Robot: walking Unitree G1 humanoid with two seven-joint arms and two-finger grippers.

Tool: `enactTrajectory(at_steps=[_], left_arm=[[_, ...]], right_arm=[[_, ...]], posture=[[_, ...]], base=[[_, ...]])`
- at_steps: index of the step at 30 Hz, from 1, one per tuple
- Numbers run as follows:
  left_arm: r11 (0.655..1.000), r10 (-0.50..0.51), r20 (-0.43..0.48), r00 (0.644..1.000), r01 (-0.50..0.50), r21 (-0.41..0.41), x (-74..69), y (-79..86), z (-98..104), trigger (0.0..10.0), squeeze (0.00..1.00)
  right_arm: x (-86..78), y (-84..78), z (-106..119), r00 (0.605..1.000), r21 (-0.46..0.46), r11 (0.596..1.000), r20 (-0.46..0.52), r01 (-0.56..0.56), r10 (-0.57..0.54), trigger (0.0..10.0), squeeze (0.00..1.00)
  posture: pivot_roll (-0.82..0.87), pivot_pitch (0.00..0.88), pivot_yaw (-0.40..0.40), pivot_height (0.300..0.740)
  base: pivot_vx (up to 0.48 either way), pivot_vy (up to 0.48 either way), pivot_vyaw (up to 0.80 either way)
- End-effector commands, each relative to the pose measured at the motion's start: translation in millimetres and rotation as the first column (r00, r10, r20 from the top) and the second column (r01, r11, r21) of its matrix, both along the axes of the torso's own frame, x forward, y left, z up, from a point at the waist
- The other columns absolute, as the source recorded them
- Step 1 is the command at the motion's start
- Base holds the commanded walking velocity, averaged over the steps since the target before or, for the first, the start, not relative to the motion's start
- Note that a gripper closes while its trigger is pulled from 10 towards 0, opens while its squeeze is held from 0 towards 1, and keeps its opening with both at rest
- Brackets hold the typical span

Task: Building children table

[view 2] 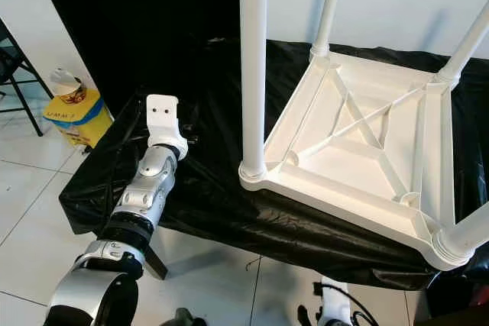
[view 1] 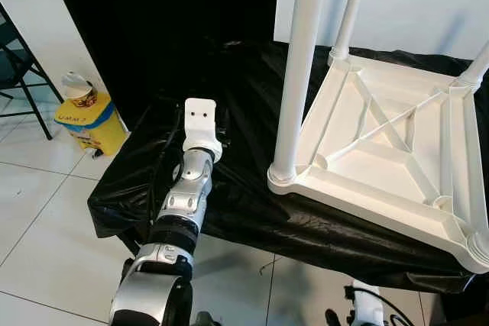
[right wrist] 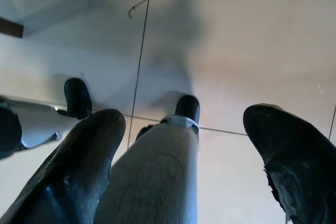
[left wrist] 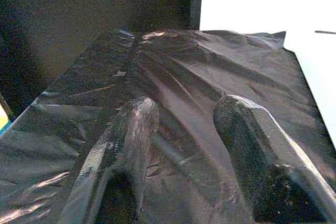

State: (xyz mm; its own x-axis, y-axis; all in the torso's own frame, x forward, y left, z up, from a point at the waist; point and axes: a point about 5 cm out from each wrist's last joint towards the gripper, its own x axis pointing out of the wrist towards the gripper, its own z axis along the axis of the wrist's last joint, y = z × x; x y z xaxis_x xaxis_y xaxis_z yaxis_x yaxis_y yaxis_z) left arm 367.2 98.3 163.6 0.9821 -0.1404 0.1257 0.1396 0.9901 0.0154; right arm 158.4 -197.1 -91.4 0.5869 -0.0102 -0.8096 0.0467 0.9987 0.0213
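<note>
A white plastic children's table [view 1: 382, 135] lies upside down on a surface covered with a black plastic sheet [view 1: 244, 211]. Its ribbed underside faces up. White round legs stand up from its corners, the nearest one [view 1: 302, 66] at the front right. My left arm [view 1: 187, 188] reaches over the sheet's left part, left of the table and apart from it. The left gripper [left wrist: 189, 107] is open above the bare sheet, with nothing between its fingers. The right gripper [right wrist: 186, 119] hangs open over the tiled floor beside my own leg.
A yellow bin [view 1: 88, 120] with a paper cup on top stands on the floor at the left. Beside it is a black folding chair [view 1: 15, 66]. A black door stands behind the covered surface, and white floor tiles [view 1: 46, 250] lie in front.
</note>
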Motion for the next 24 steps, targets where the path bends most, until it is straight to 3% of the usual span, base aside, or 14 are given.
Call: enactTrajectory(at_steps=[1, 24], left_arm=[[1.0, -0.006, -0.003, 1.0, 0.006, -0.007, 1.4, -4.6, 0.2, 10.0, 0.0], [0.999, -0.034, -0.003, 0.999, 0.034, 0.021, -0.5, -9.2, -3.1, 10.0, 0.0]], right_arm=[[-6.3, 2.8, -3.3, 0.999, -0.004, 1.0, -0.03, -0.019, 0.019, 10.0, 0.18], [-10.0, 3.2, -5.2, 0.997, -0.017, 0.999, -0.058, -0.042, 0.041, 10.0, 0.19]], posture=[[0.03, 0.0, 0.001, 0.74], [0.03, 0.0, -0.007, 0.74]], base=[[0.0, 0.0, 0.0], [0.0, 0.0, 0.0]])
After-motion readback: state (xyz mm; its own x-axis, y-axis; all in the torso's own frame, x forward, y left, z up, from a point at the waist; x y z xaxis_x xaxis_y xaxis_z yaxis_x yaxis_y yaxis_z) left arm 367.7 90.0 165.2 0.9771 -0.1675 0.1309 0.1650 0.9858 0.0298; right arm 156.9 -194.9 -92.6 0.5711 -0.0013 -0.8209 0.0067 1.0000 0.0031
